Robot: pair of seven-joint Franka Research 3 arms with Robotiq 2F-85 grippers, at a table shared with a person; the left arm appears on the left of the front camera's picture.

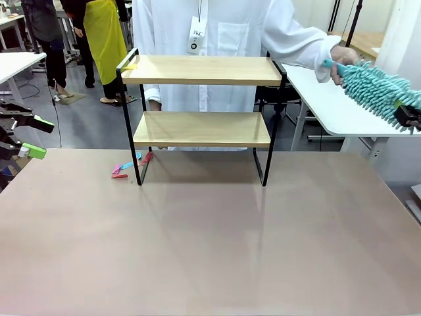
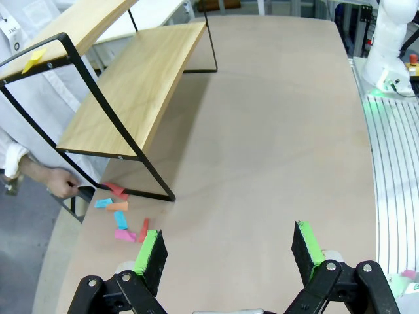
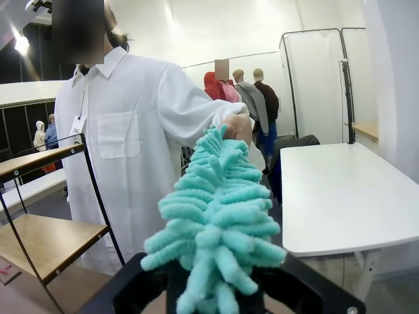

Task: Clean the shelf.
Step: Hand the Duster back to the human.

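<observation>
The shelf (image 1: pixel 200 69) stands at the far middle of the tan table (image 1: pixel 210 243), two light wooden boards in a thin black frame; its boards also show in the left wrist view (image 2: pixel 131 91) and right wrist view (image 3: pixel 46 239). A teal fluffy duster (image 1: pixel 378 89) hangs at the far right. My right gripper (image 1: pixel 408 117) is shut on its end, while a person's hand (image 1: pixel 342 56) holds the handle. In the right wrist view the duster (image 3: pixel 219 216) rises between the dark fingers toward that hand (image 3: pixel 239 127). My left gripper (image 1: pixel 38 137) hovers open at the left edge, its jaws (image 2: pixel 229 254) wide over bare table.
Coloured paper scraps (image 1: pixel 128 168) lie by the shelf's left foot (image 2: pixel 118 216). A yellow slip (image 1: pixel 129 65) sits on the top board's left corner. The person in a white coat (image 1: pixel 217 39) stands behind the shelf. A white side table (image 1: pixel 329 105) is at the right.
</observation>
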